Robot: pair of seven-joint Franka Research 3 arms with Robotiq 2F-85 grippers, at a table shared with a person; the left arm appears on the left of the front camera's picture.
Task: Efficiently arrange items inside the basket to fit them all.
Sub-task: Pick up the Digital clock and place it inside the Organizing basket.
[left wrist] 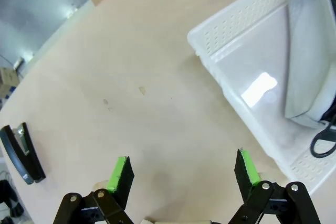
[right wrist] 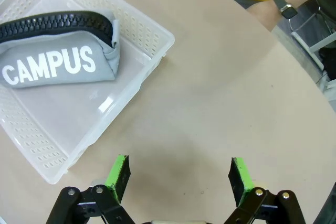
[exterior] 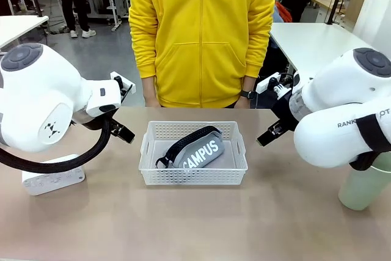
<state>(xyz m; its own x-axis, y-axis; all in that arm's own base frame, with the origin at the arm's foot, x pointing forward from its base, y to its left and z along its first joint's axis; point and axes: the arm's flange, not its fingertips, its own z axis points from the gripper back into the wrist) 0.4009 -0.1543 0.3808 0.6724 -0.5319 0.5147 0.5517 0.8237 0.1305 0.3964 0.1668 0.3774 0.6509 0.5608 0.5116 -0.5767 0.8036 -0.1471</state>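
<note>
White lattice basket (exterior: 193, 177) at centre of table (exterior: 195, 224), grey CAMPUS pouch (exterior: 198, 150) lying diagonally inside. Pale green cup (exterior: 365, 191) near right, partly behind right arm. Flat white box (exterior: 54, 178) near left. Small dark flat object (left wrist: 22, 153) on table, well apart from basket. Left gripper (left wrist: 184, 169) and right gripper (right wrist: 179, 174): fingers spread wide, empty, over bare table either side of basket.

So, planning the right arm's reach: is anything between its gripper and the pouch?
Only the near wall of the basket. Bare table lies between the open right gripper and that wall; the pouch lies inside, just past it.
</note>
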